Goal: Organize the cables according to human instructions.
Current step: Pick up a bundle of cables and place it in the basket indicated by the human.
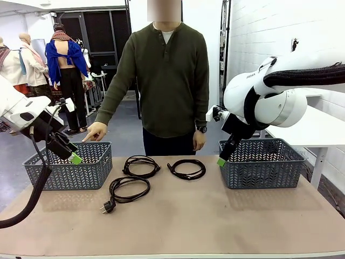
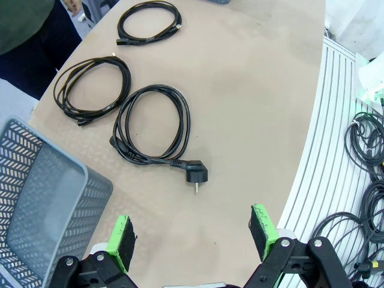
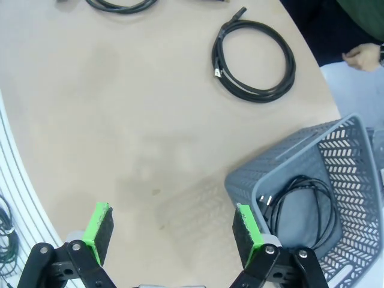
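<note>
- Both claws stand wide apart and hold nothing: the left gripper (image 2: 193,234) hangs above the table (image 2: 252,120) by the left basket (image 1: 81,172). The right gripper (image 3: 173,233) hangs at the near corner of the right basket (image 1: 261,164).
- Read the cue first. The person's hand (image 1: 96,132) points a finger down at the far rim of the left basket, in the left middle of the front view, so that looks like the target.
- Three coils lie loose at the centre of the table. The plug cable (image 2: 153,129) is nearest you, the middle cable (image 2: 93,84) lies behind it, and the far cable (image 2: 149,21) sits at the top of the left wrist view.
- A fourth cable (image 3: 300,204) already lies inside the right basket, at the lower right of the right wrist view.
- Use the left arm, probably on the plug cable, since it is closest.
- Come straight down over the side of the loop where the strands run bunched together, and straddle all of them.
- Avoid gripping the plug itself, as the coil would likely unwind and trail.
- Lift high enough for the dangling plug to clear the basket rim, and let go only once you are over the middle of the basket.
</note>
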Robot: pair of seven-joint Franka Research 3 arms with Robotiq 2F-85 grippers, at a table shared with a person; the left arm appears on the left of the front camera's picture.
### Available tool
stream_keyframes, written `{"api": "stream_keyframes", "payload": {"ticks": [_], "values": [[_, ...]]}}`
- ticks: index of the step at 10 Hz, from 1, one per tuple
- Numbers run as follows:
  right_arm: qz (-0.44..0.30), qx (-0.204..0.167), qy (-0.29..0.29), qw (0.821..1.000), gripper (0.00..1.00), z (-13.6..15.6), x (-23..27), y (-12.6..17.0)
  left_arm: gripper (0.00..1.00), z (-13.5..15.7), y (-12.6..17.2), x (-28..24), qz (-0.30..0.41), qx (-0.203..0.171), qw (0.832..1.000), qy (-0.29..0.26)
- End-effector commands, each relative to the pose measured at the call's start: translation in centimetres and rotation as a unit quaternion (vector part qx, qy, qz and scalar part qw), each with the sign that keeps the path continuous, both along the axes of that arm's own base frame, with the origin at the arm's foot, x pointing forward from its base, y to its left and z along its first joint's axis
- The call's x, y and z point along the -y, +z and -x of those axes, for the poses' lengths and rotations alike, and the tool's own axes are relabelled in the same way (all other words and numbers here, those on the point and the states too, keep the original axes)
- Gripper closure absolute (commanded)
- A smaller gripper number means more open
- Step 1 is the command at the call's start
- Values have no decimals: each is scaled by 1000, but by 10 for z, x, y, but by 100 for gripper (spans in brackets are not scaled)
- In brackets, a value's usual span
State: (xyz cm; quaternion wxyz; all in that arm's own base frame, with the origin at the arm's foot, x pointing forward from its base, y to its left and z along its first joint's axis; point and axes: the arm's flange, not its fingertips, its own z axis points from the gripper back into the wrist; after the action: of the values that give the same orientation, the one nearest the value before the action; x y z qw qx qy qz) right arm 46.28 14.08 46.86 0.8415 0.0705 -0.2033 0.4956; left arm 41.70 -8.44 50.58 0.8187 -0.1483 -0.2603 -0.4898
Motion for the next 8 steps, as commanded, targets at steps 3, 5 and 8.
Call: {"api": "stream_keyframes", "payload": {"ticks": [3,5,8], "values": [[-1,-1,-2,1000,0,1,0,0,0,-2,-1,-4,9,3,1000,-9],[-1,-1,-2,1000,0,1,0,0,0,-2,-1,-4,9,3,1000,-9],[-1,-1,-2,1000,0,1,0,0,0,-7,6,8,-3,-3,1000,16]]}}
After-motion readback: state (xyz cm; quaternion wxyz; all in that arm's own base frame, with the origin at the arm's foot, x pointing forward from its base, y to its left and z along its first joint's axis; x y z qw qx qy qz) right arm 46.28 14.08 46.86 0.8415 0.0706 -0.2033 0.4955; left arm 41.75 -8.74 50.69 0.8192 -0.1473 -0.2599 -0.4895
